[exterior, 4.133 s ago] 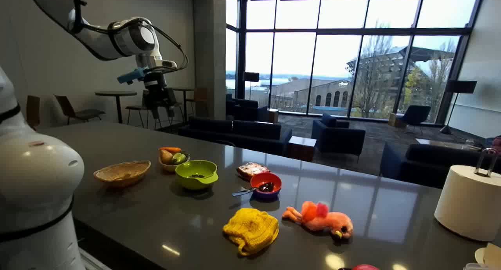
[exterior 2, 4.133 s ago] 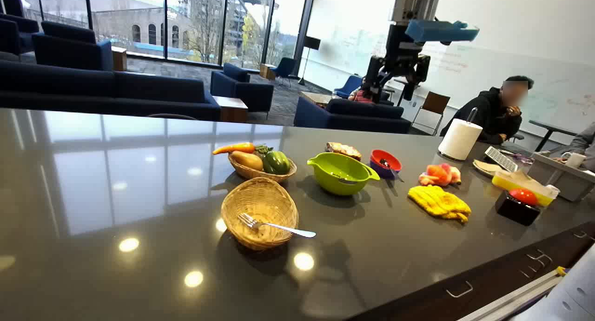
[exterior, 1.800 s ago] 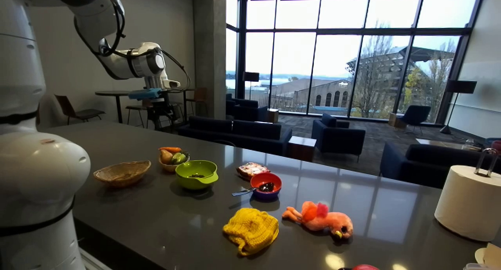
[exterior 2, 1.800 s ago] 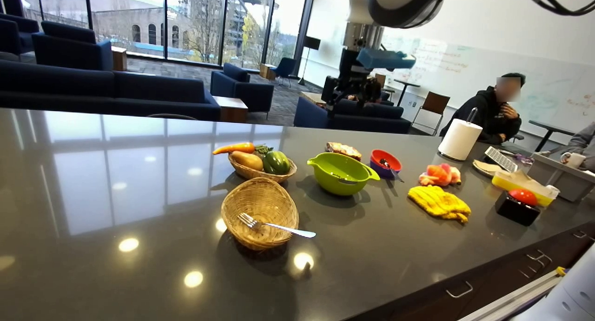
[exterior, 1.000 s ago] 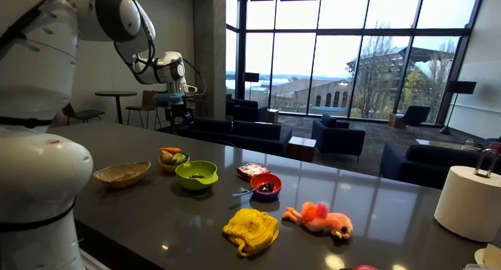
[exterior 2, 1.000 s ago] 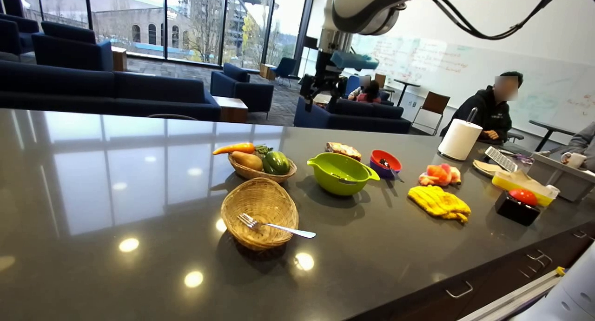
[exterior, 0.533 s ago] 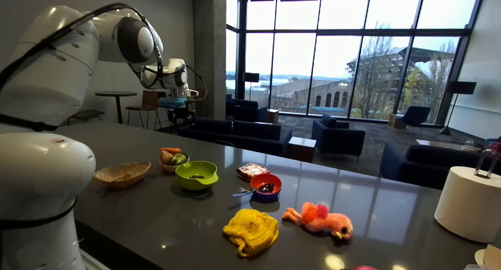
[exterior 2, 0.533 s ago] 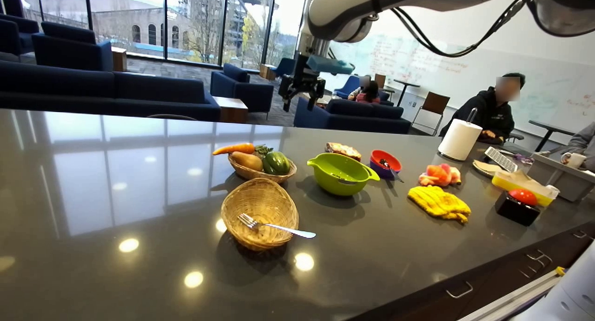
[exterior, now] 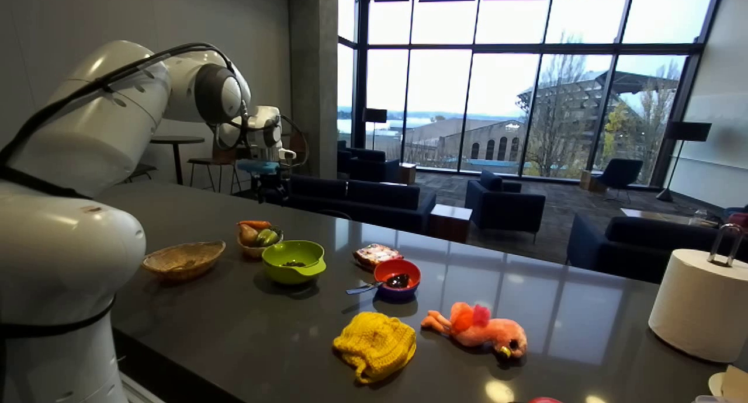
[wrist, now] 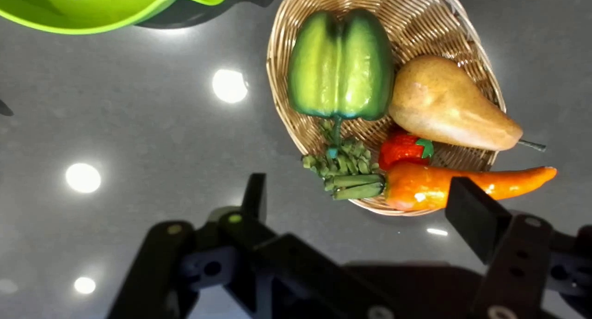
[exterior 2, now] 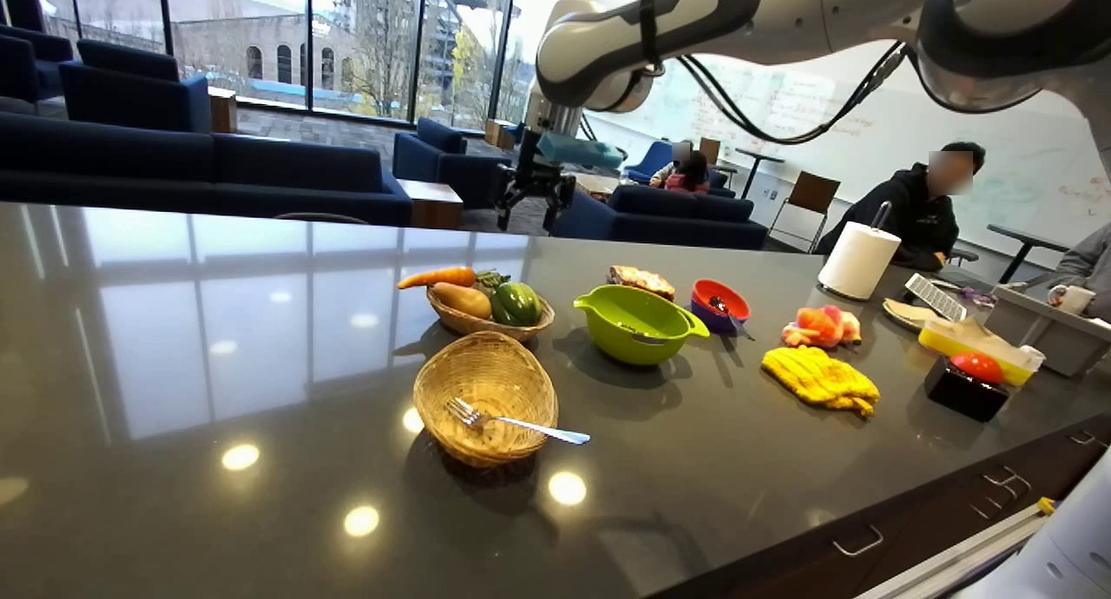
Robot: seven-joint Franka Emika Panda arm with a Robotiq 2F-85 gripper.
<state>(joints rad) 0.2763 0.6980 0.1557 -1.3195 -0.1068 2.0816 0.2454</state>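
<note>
Hand (exterior 2: 528, 215) is up above the surface (exterior 2: 304, 460), fingers (wrist: 253, 196) spread wide apart, nothing btw them, no contact visible. Nearest stuff = produce basket (wrist: 416, 23) + contents. Carrot (wrist: 430, 182) lies along the rim closest to the fingers in wrist view, tip poking out past the wicker; strawberry (wrist: 400, 150) tucked next to it, pear (wrist: 451, 106) w/ stem end out over the rim, pepper (wrist: 363, 74) on the side toward the green bowl (exterior 2: 625, 343). My read: overhead approach step. To do it well: ctr first, then drop, hand plumb on the way down. Basket sits off to one side of the finger gap & one fingertip overlaps the carrot in wrist view; height gap can't be judged from there, so x-check in both exterior views. Finger line also runs approx parallel to carrot's long axis, so closing as-is would squeeze it lengthwise; for a pinch across its width, rotate approx a qtr turn. Strawberry's small, easy to knock; aim fingertips into bare wicker btw items. Go slow nr the rim: basket looks light, prob skids or tips if clipped. Bowl is just beside, so leave clearance that side, same for the fork (exterior 2: 542, 430), whose handle sticks out over the rim of the fork basket (exterior 2: 495, 369).
</note>
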